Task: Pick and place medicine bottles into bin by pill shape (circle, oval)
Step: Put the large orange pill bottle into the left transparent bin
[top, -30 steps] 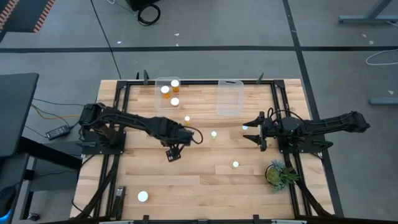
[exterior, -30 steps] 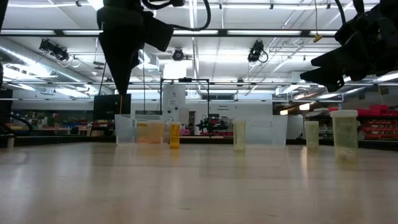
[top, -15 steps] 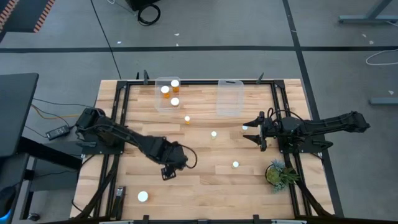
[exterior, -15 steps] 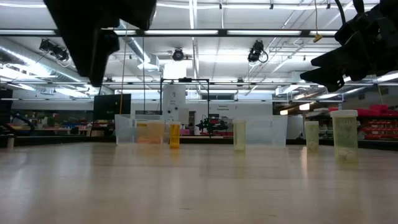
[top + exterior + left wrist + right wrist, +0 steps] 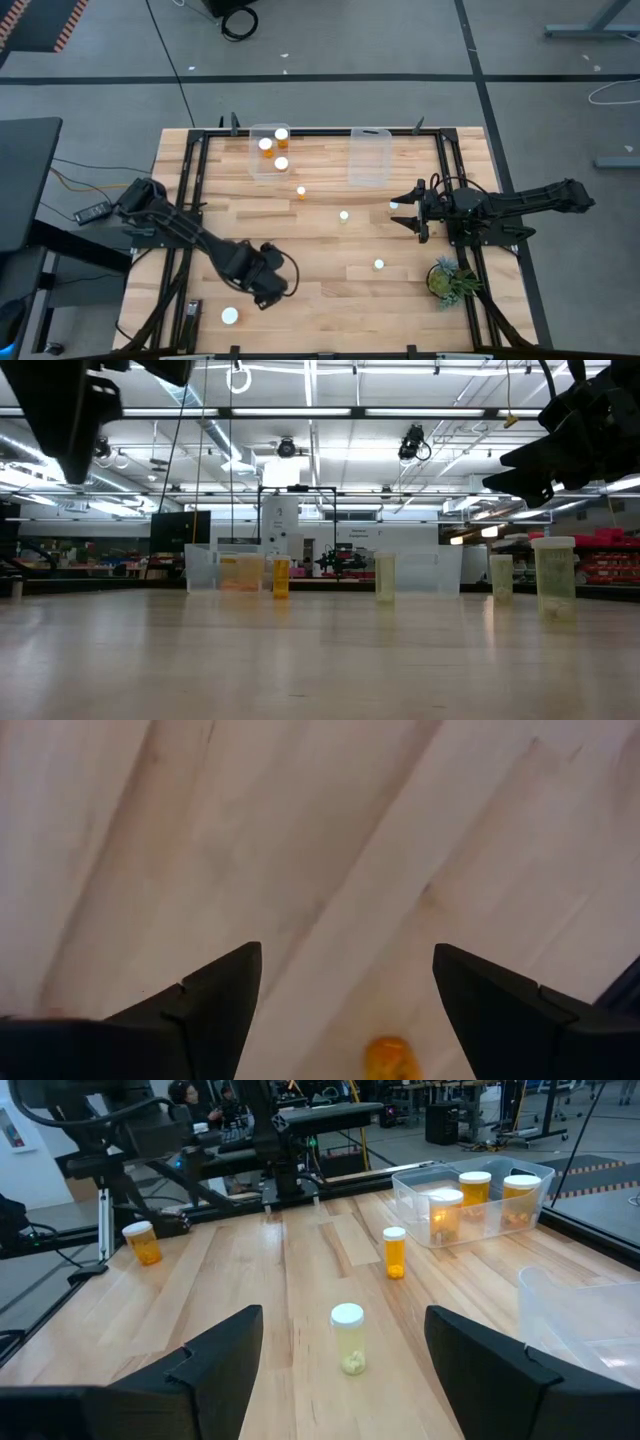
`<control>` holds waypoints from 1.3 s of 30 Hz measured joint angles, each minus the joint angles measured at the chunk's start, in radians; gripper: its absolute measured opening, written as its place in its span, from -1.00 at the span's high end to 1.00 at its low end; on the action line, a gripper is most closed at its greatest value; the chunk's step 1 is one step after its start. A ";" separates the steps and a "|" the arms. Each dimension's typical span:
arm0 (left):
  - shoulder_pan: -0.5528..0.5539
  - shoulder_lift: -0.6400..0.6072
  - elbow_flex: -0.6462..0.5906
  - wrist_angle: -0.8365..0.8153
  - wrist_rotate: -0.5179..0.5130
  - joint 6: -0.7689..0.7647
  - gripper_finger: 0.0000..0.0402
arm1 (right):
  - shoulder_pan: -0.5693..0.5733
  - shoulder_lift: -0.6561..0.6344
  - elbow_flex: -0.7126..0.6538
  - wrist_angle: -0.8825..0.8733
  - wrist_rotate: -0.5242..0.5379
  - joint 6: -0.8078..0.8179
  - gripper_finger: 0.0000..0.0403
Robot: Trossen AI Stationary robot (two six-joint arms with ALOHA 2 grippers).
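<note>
Wooden table (image 5: 330, 290) fills the centre of the high view, with two clear bins at its upper edge: the left bin (image 5: 268, 152) holds three amber bottles, the right bin (image 5: 368, 157) none. Left gripper (image 5: 266, 293), fingers spread and empty, hangs at lower left, and the right gripper (image 5: 413, 208), also spread, waits at centre right. The lone medicine bottle (image 5: 230, 316) stands upright just lower-left of the left gripper, the nearer arm by far; other bottles stand mid-table.

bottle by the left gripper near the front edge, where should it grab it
Take the bottle by its amber body just under the white cap, coming straight down. It stands upright and alone, so the left gripper, fingers open, can likely straddle it from either side.
</note>
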 joint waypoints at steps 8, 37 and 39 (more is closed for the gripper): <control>-0.098 0.000 0.000 0.000 0.022 -0.313 -0.50 | 0.000 0.000 0.000 0.000 0.000 0.000 -0.41; -0.343 0.000 0.000 0.056 0.044 -0.991 -0.50 | 0.000 0.000 0.000 0.000 0.000 0.000 -0.41; -0.352 0.000 0.000 0.056 0.044 -1.009 -0.50 | 0.000 0.000 0.000 0.000 0.000 0.000 -0.41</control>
